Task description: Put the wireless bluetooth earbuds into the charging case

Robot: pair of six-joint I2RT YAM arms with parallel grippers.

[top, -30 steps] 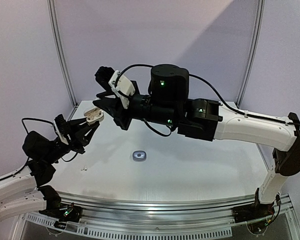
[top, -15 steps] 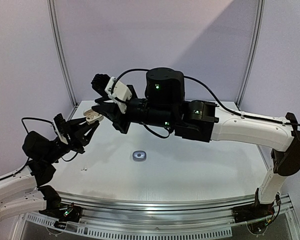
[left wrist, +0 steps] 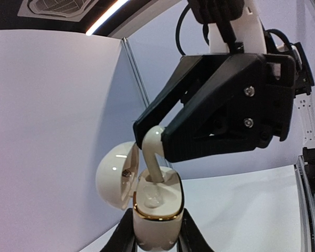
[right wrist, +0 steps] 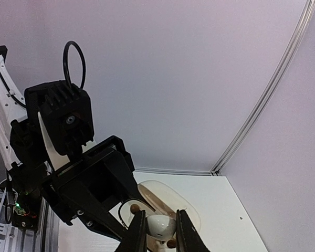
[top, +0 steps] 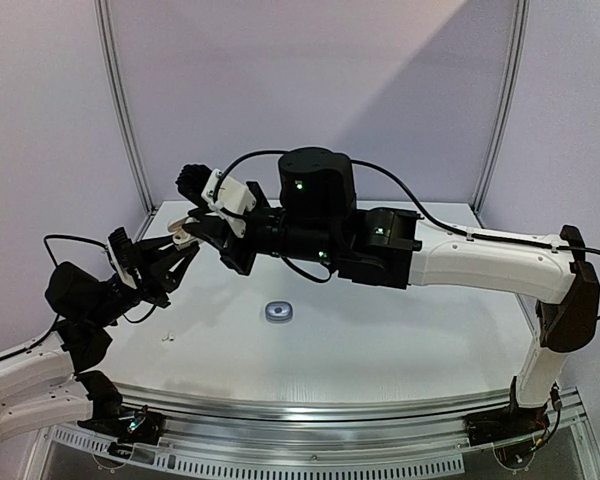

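Observation:
My left gripper (left wrist: 156, 233) is shut on a white charging case (left wrist: 155, 223) with a gold rim and holds it upright above the table's left side. Its lid (left wrist: 115, 176) hangs open to the left. My right gripper (right wrist: 158, 227) is shut on a white earbud (right wrist: 163, 226). The earbud's stem (left wrist: 152, 157) reaches down into the case's far slot. The near slot is empty. In the top view both grippers meet at the case (top: 185, 236). No dark grey earbuds show.
A small dark grey case (top: 278, 312) lies shut on the white table (top: 380, 340) near the middle. A tiny white piece (top: 165, 337) lies on the table by the left arm. The right arm spans the table's back half.
My right gripper has moved left and down with the white earbud, bringing its stem into the case's slot. My left gripper and the case have stayed still.

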